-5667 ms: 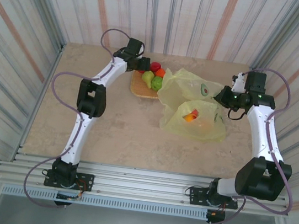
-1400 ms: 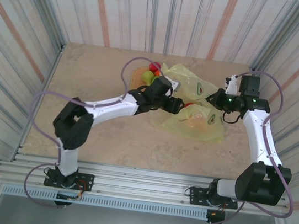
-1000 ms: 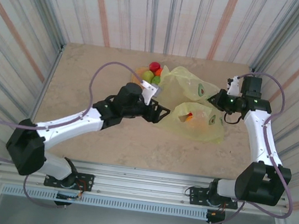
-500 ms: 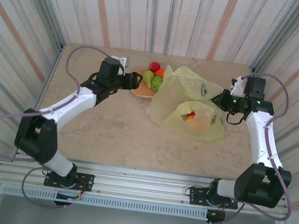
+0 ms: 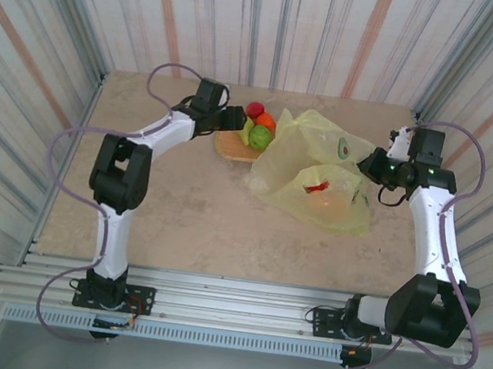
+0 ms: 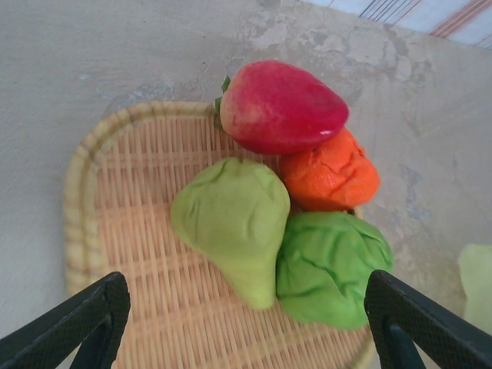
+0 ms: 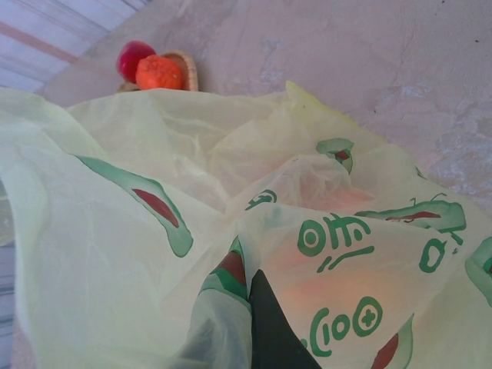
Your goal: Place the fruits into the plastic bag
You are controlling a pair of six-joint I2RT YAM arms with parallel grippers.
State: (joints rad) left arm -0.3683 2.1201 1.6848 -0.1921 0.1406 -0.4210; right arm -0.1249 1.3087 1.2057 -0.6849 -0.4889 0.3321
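Note:
Four fruits lie on the wicker tray (image 6: 115, 231): a red one (image 6: 280, 108), an orange one (image 6: 330, 173), a pale green pear-shaped one (image 6: 227, 219) and a darker green one (image 6: 330, 269). My left gripper (image 6: 246, 330) hangs open just above them, one finger at each side, nothing held; from above it (image 5: 235, 121) sits at the tray's left edge. The yellow-green plastic bag (image 5: 317, 171) lies to the right, with red and orange fruit (image 5: 319, 188) showing through it. My right gripper (image 5: 373, 164) is shut on the bag's edge (image 7: 231, 307), holding it up.
The wicker tray (image 5: 231, 148) stands at the far middle of the table, close to the back wall. Corrugated striped walls enclose the table on three sides. Bare stone tabletop (image 5: 177, 221) lies in front of the tray and bag.
My left arm has pulled out of the bag's mouth, swung left and back, and now hovers open over the tray. The bag's raised side shifted slightly; the right gripper kept its hold.

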